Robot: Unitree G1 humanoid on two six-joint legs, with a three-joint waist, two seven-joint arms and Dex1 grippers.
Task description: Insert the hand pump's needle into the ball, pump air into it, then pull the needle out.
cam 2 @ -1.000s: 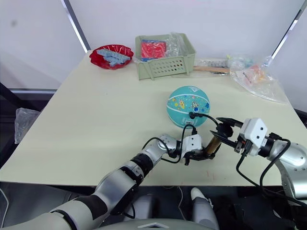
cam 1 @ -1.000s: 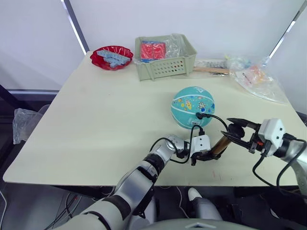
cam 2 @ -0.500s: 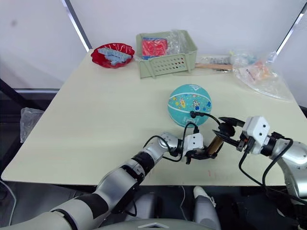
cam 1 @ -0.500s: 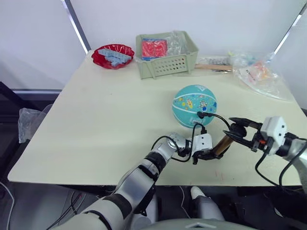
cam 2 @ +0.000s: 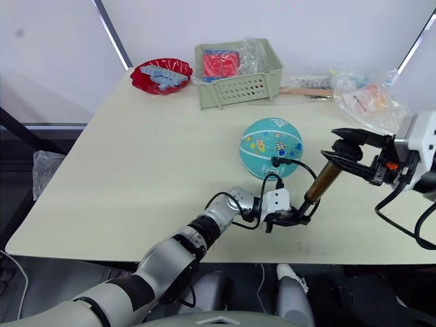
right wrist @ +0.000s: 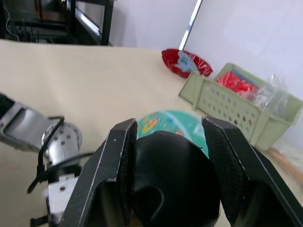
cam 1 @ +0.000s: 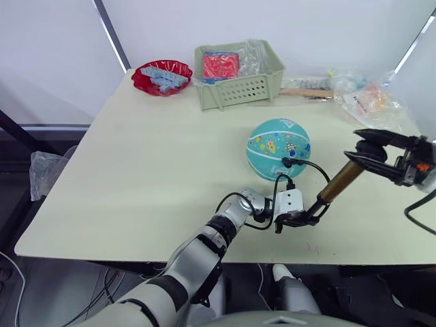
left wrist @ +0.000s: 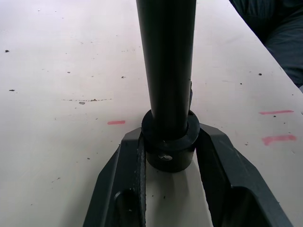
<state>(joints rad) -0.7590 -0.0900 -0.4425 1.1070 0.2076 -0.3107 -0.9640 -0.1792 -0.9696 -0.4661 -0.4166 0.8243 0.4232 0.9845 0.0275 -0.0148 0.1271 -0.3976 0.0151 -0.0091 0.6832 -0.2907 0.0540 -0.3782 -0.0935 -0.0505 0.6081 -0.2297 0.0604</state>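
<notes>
Now, as it stands on the table [cam 1: 136, 157]:
Left gripper [cam 1: 304, 219]: low at the near table edge, fingers [left wrist: 125, 175] pinching the black base cap of the hand pump [cam 1: 334, 189].
Right gripper [cam 2: 346, 151]: raised off the table, fingers [right wrist: 226, 165] clamped on the pump's black handle.
Hand pump: slanting up from the left fingers to the right fingers, bronze barrel bare between them.
Hose [cam 1: 310, 165]: black, curving from the pump's base end up to the ball.
Needle fitting [cam 1: 289, 162]: seated against the ball's near side; the pin itself cannot be made out.
Ball [cam 1: 278, 148]: teal, resting on the table just beyond the left fingers, beside the right ones.
Basket [cam 1: 238, 85]: green, far side, well apart from both grippers.
Red dish [cam 1: 161, 76]: beside the basket.
</notes>
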